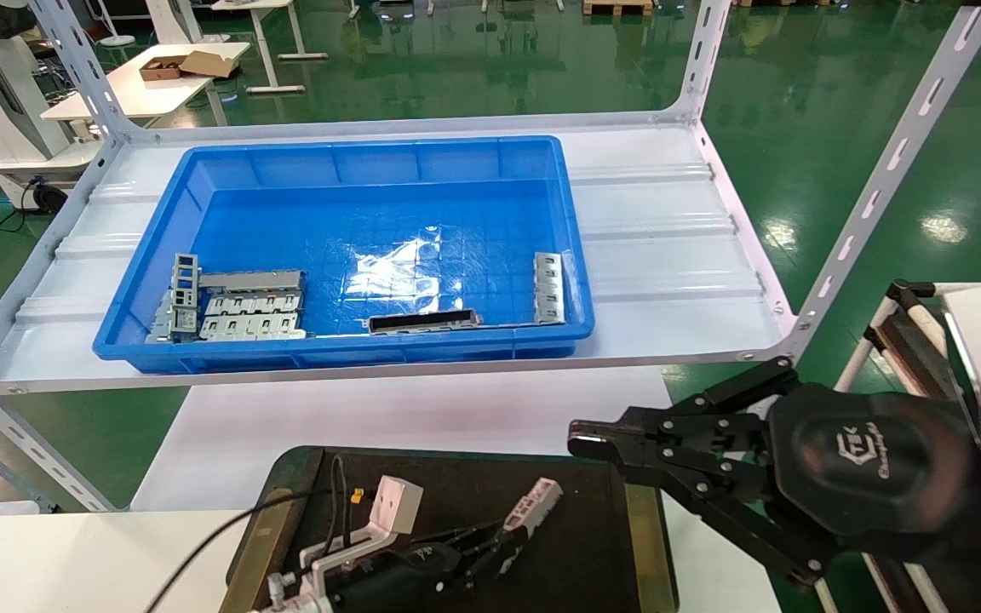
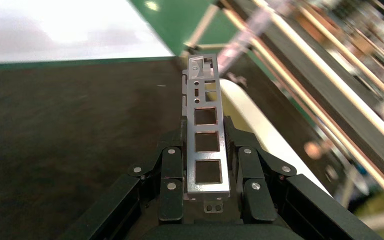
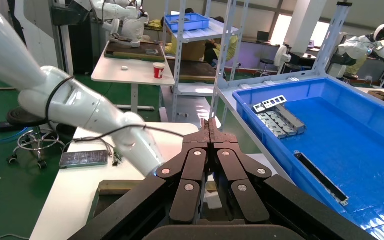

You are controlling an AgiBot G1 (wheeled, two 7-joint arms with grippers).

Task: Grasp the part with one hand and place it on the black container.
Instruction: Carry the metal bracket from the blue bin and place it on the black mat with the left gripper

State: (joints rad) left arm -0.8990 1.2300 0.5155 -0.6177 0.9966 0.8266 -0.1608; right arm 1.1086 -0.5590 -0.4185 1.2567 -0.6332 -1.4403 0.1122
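The part [image 1: 537, 498], a narrow silver bracket strip with square cutouts, is held tilted in my left gripper [image 1: 503, 535] just above the black container [image 1: 576, 553] near the view's bottom. In the left wrist view the part [image 2: 206, 125] sits clamped lengthwise between the shut fingers [image 2: 172, 165] of the left gripper [image 2: 206, 145], sticking out past them over the container's dark floor [image 2: 70, 140]. My right gripper [image 1: 593, 443] is shut and empty, hovering just off the container's right far corner; the right wrist view shows the right gripper [image 3: 209, 127] with its fingers pressed together.
A big blue bin [image 1: 354, 162] stands on the white shelf [image 1: 669, 247] beyond. It holds a wide grey stack of brackets [image 1: 243, 311], a dark long strip [image 1: 422, 322] and another silver bracket [image 1: 547, 285]. Slotted rack uprights [image 1: 891, 162] flank the shelf.
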